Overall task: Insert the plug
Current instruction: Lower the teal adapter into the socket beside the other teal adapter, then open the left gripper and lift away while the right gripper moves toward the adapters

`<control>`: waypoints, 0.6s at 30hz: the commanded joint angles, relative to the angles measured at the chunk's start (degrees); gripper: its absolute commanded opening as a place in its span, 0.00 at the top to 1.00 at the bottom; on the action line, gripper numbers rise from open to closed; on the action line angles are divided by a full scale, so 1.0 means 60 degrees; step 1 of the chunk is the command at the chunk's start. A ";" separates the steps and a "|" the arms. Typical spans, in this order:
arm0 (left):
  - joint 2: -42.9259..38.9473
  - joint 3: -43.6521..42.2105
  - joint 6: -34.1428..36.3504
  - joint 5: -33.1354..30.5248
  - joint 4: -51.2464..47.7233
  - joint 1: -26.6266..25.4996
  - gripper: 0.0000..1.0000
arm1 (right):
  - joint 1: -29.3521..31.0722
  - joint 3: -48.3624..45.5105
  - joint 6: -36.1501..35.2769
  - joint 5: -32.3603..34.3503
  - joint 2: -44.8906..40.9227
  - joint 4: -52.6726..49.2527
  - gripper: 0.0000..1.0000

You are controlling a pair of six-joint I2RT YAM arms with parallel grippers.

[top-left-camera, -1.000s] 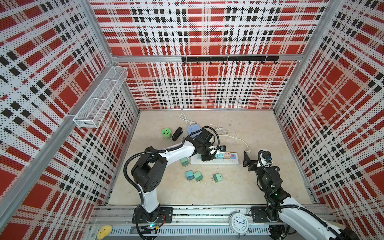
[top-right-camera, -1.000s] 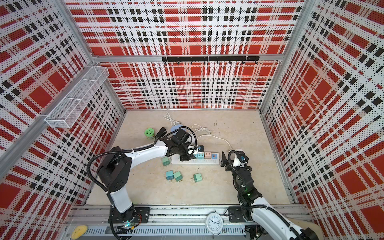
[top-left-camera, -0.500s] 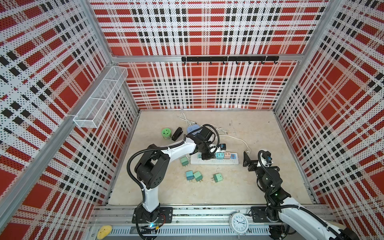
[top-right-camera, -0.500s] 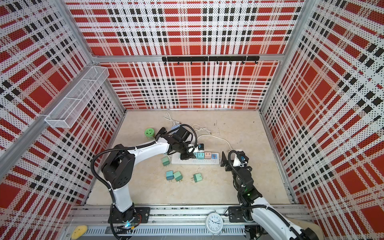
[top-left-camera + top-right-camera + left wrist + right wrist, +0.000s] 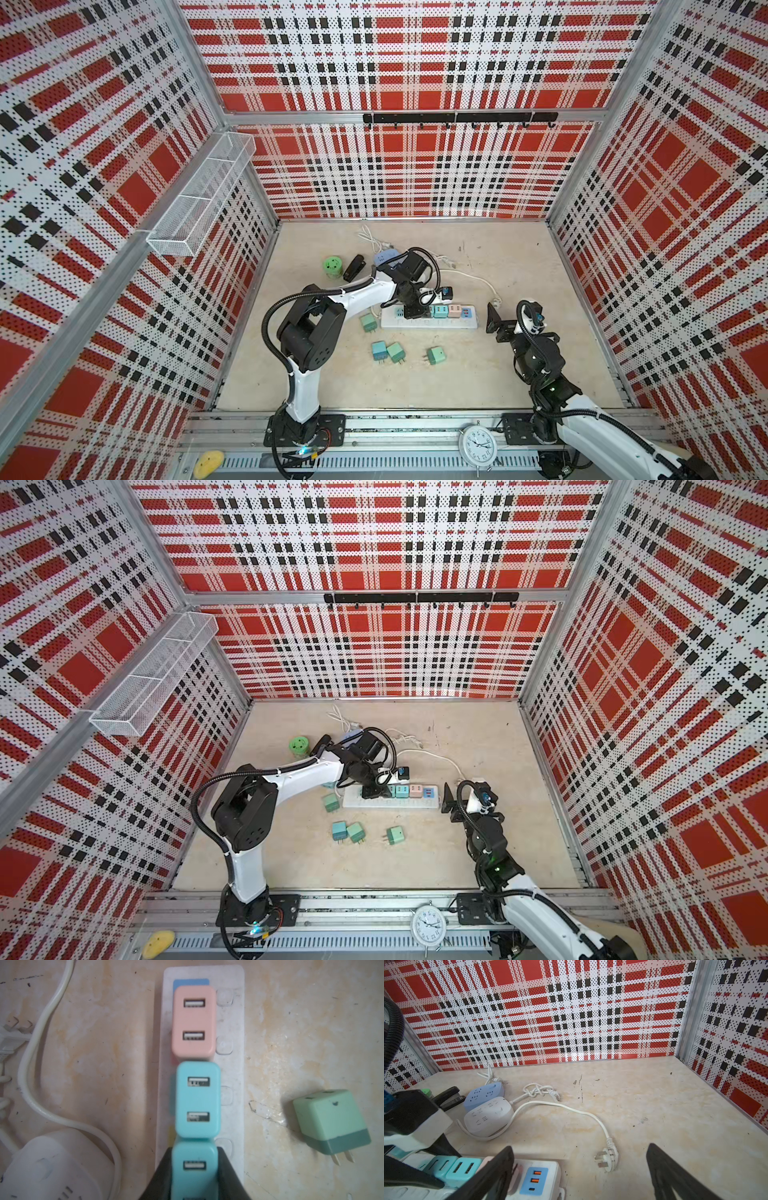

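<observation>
- Bottom centre of the left wrist view: the left gripper is clamped tight on a teal plug over the strip. Whether its prongs are fully home is hidden.
- Best to press straight down with the plug square to the strip, no twisting.
- Just above it in that frame, a teal charger sits right against the plug, so drifting that way risks jamming.
- Higher up, a pink charger is seated.
- Right of centre in a top view, the right gripper gapes wide and empty by the strip's end. It could steady the strip.
</observation>
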 commanded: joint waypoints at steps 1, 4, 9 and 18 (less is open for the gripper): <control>0.0636 0.0019 0.0151 -0.0973 -0.0330 0.0038 1.00 | -0.0065 0.0098 0.0096 -0.0064 0.0066 0.0492 0.00; 0.0585 0.0166 -0.0209 -0.1051 -0.0253 0.0040 0.12 | -0.0065 0.0095 0.0096 -0.0064 0.0056 0.0492 0.00; -0.0182 0.0275 -0.0656 -0.0832 -0.0009 0.0016 0.01 | -0.0055 0.0109 0.0097 -0.0050 0.0089 0.0507 0.00; -0.4528 -0.2706 -0.4938 -0.4977 0.4551 -0.0160 0.01 | -0.0081 0.0214 0.0328 0.0719 0.0219 0.0400 0.00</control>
